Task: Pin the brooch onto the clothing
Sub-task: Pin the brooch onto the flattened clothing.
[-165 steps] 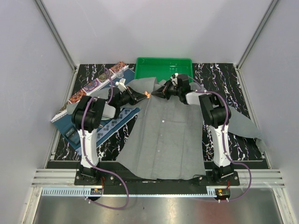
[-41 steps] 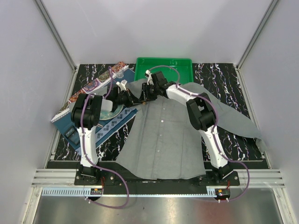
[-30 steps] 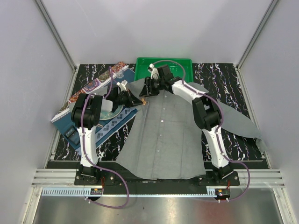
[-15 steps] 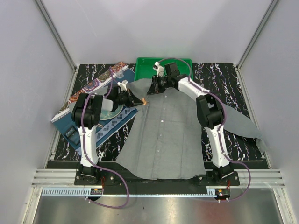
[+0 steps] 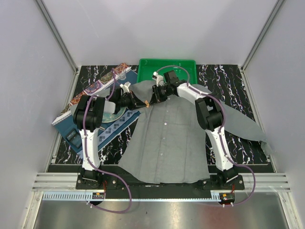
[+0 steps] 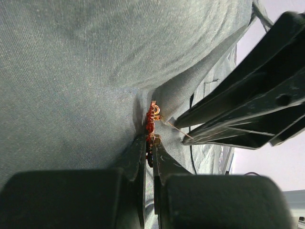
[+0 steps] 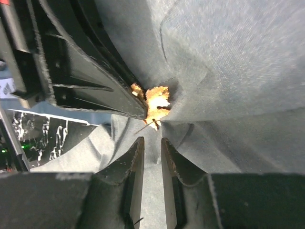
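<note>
The left gripper [image 6: 150,143] is clenched on the brooch [image 6: 152,119], pressing it into a fold of the clothing [image 5: 171,138] by the collar, toward the far edge of the desk [image 5: 224,76]. The right gripper [image 7: 151,155] faces it just short of the brooch's bare pin, jaws narrowly parted and empty. A green tray [image 5: 167,64] lies close behind the collar. The clothing's front spreads flat toward the near edge.

Our left tool [image 6: 149,143] is clamped on the brooch [image 6: 151,117], arm reaching forward. Our right tool [image 7: 151,142] points at it from just beside the brooch, jaws slightly apart.
</note>
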